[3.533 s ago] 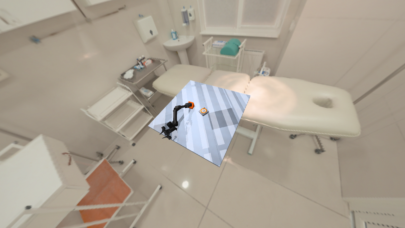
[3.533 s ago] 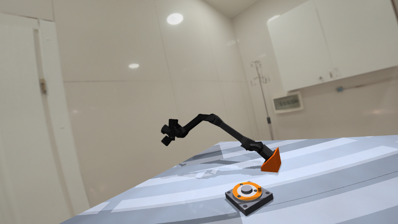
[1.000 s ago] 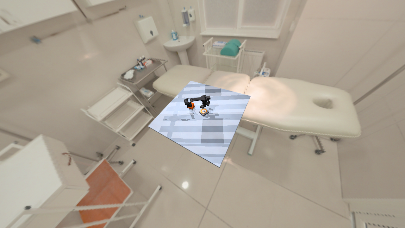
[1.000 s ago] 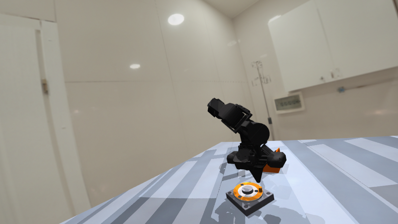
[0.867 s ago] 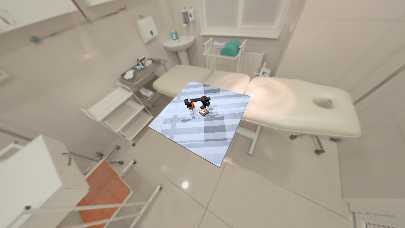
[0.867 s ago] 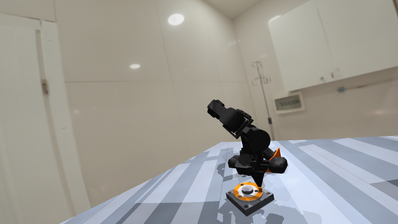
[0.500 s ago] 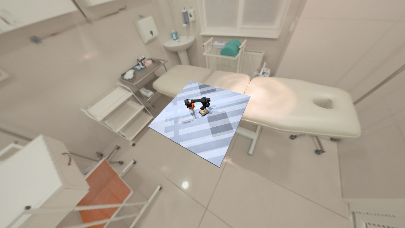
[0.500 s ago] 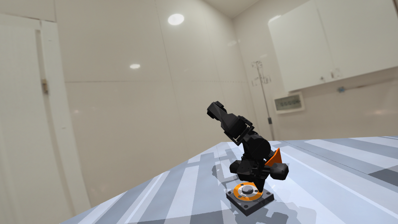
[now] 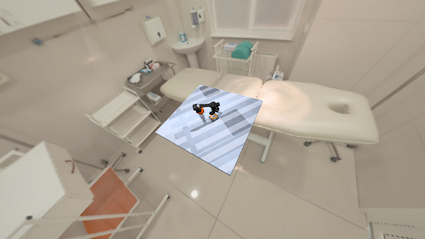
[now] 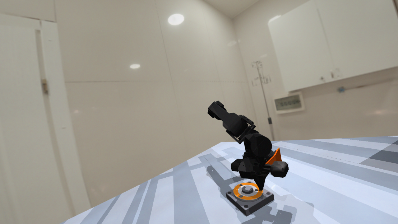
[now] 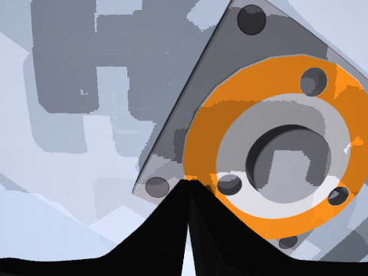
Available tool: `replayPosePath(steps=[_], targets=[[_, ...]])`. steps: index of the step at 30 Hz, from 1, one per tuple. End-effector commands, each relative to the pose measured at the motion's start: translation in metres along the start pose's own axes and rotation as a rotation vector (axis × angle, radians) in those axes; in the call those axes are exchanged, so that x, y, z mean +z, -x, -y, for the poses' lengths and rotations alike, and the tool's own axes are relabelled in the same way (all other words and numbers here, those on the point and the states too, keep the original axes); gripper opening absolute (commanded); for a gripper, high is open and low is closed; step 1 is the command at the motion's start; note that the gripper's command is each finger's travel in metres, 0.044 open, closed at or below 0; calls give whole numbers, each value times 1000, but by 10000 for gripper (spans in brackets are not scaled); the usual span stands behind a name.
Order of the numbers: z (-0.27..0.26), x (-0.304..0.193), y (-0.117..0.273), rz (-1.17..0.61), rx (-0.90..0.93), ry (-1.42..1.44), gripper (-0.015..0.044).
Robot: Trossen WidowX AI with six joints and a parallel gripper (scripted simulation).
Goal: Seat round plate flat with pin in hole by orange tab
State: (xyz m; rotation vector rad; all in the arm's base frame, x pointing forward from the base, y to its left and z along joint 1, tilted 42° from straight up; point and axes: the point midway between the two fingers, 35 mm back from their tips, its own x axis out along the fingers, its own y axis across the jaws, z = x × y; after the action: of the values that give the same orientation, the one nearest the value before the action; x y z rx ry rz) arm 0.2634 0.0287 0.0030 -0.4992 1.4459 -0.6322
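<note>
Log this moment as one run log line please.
gripper: shut, empty | tip at orange rim of round plate | contact: cannot tell | orange tab: not visible | base: plate on post

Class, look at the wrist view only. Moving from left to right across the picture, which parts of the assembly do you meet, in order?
The base's left corner hole → tip of the closed hand → orange ring of the round plate → central post → a plate hole at the right.
</note>
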Motion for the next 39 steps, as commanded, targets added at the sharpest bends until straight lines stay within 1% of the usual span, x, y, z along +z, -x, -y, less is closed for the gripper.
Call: replayPosePath(steps=[1,39], targets=[[1,-9,-2,-12,-2,4,0],[17,-29,-2,-14,-3,5,0]])
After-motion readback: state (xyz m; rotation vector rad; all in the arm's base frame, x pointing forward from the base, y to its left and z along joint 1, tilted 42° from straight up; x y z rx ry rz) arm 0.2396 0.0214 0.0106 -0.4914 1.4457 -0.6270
